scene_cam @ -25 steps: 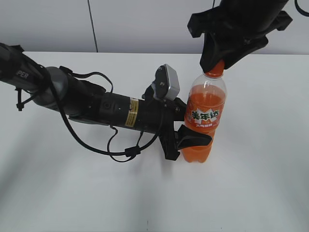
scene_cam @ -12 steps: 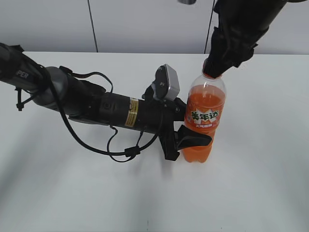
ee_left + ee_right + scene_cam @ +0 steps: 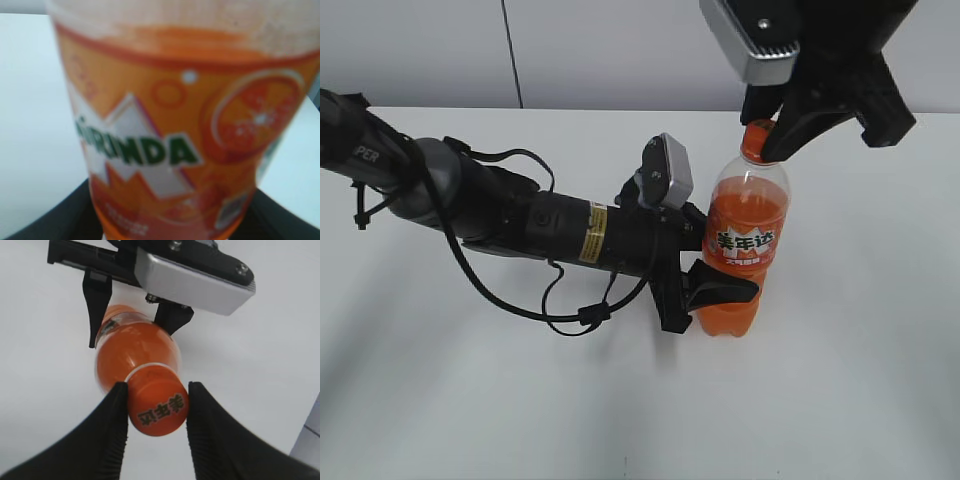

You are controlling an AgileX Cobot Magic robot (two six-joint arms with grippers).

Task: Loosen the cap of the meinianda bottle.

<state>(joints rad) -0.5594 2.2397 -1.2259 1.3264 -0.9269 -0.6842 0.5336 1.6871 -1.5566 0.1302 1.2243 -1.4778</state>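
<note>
The tall clear plastic orange-soda bottle (image 3: 742,250), likely heavy and slippery, is clamped low by the left end effector (image 3: 712,290); the small round orange screw cap (image 3: 158,408) is pinched by the right end effector (image 3: 156,407).

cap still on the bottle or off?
On. The cap sits on the bottle neck, between the right claw fingers.

Black arms (image 3: 520,215) — yellow sticker (image 3: 594,232), looping cables (image 3: 570,300), grey cameras (image 3: 666,172).
</note>
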